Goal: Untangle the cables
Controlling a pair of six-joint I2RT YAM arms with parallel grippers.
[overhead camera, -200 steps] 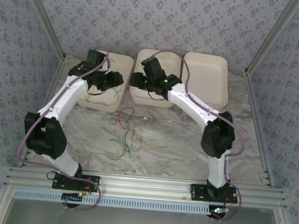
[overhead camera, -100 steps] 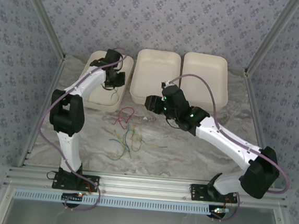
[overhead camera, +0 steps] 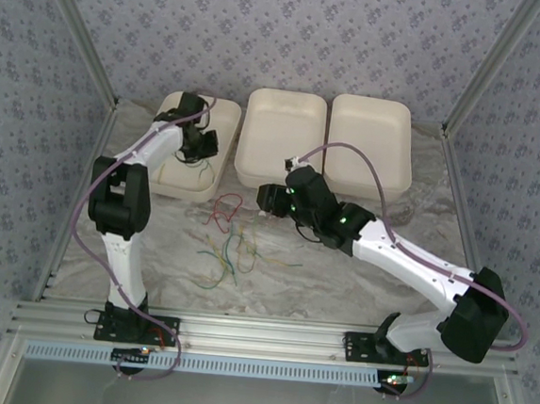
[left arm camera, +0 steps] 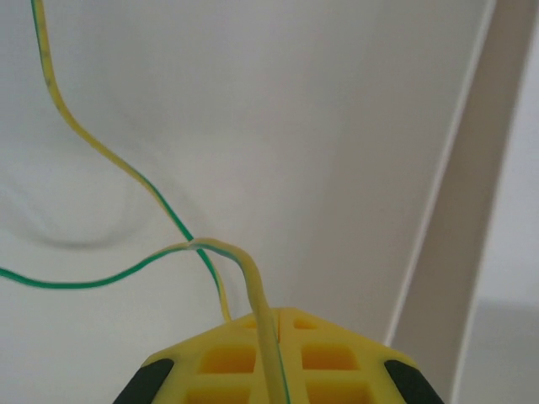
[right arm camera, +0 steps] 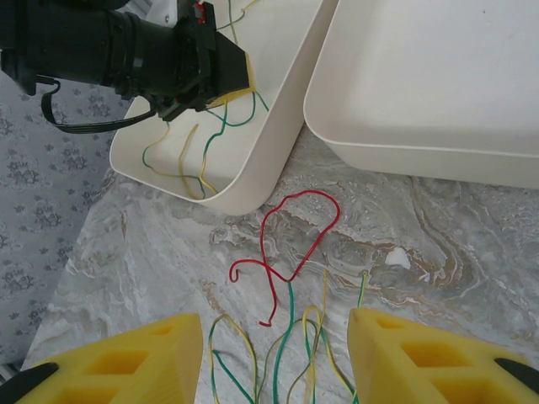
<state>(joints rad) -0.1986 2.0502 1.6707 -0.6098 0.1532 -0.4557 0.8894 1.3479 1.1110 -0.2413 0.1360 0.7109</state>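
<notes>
Loose cables (overhead camera: 232, 254) in green and yellow lie tangled on the marble table, with a red cable (overhead camera: 224, 207) looped at their far edge. My left gripper (overhead camera: 202, 145) hangs over the left white tray (overhead camera: 170, 182), shut on a yellow-green cable (left arm camera: 253, 286) that runs between its fingers (left arm camera: 227, 353). More yellow-green cable (right arm camera: 200, 150) lies inside that tray. My right gripper (overhead camera: 266, 200) hovers open above the table. The red cable (right arm camera: 296, 240) and green and yellow strands (right arm camera: 290, 345) lie below the gap between its fingers (right arm camera: 126, 362).
A middle white tray (overhead camera: 281, 132) and a right white tray (overhead camera: 370, 135) stand along the back. The left gripper (right arm camera: 223, 71) shows at the left tray's (right arm camera: 253, 181) far side. Patterned walls and metal posts close in the table.
My right gripper left the middle tray and moved level over the tangled cables. The left arm changed pose while its gripper stayed over the left tray.
</notes>
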